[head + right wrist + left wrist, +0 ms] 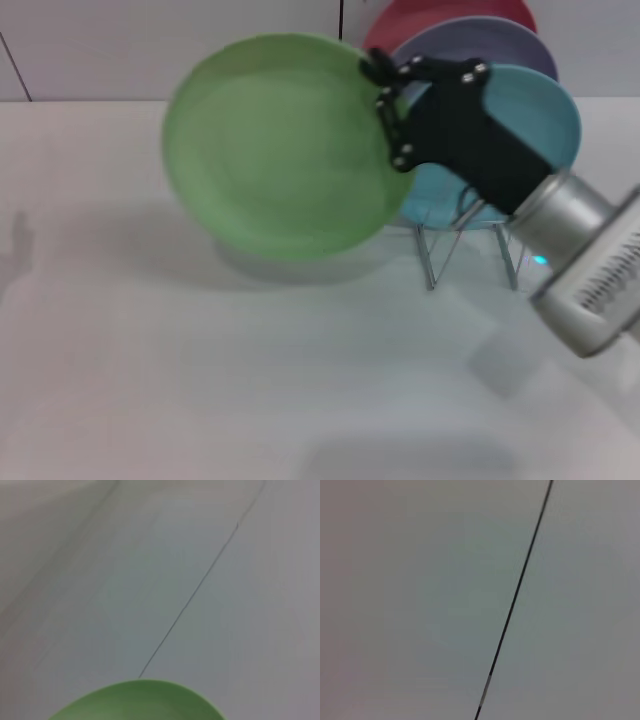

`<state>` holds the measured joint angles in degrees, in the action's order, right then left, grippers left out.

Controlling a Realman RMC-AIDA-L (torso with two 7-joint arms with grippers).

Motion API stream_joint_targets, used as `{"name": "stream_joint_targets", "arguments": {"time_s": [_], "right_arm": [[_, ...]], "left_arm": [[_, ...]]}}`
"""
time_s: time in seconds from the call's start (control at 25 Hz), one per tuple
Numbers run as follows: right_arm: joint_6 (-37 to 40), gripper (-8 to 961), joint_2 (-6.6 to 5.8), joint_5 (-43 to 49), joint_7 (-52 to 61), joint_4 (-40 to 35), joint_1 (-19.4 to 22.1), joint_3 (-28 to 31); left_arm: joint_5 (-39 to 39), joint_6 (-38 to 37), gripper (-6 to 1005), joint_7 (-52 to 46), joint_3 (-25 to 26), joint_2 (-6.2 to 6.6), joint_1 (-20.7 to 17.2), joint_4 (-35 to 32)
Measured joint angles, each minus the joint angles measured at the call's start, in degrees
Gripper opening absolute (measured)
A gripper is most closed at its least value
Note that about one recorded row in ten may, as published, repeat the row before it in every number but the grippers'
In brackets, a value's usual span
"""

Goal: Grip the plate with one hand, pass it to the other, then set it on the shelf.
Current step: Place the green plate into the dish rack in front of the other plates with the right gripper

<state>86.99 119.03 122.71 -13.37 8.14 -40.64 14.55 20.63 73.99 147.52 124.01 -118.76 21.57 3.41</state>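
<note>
The light green plate hangs tilted, nearly upright, above the white table, left of the shelf. My right gripper, black on a grey-headed arm that comes in from the lower right, is shut on the plate's right rim. In the right wrist view only the plate's upper edge shows, against a pale wall. The shelf is a thin chrome wire rack behind and below the gripper. My left gripper shows in no view; the left wrist view holds only a pale surface with a dark seam.
A turquoise plate, a lavender plate and a red plate stand upright in the rack. The white table stretches in front and to the left. A faint shadow lies at its left edge.
</note>
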Motion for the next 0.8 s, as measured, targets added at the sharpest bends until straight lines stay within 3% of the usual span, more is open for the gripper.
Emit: {"name": "stream_joint_targets", "arguments": {"time_s": [0.16, 0.36, 0.56, 0.8], "right_arm": [[9.9, 24, -0.06, 0.0, -0.1, -7.4, 0.6, -0.1], [16.9, 24, -0.11, -0.3, -0.2, -14.0, 2.0, 0.1], [19.5, 23, -0.33, -1.6, -0.2, -18.0, 3.0, 0.4], [22.1, 25, -1.87, -4.2, -0.2, -20.9, 4.2, 0.2]], "left_arm": [[0.0, 0.0, 492, -3.0, -0.4, -0.25, -0.1, -0.3], [0.2, 0.0, 492, -5.0, -0.6, -0.33, 0.5, -1.8], [0.5, 0.0, 493, -6.9, -0.8, -0.33, 0.5, -2.0], [0.5, 0.0, 493, -8.2, -0.9, -0.33, 0.6, -2.0]]}}
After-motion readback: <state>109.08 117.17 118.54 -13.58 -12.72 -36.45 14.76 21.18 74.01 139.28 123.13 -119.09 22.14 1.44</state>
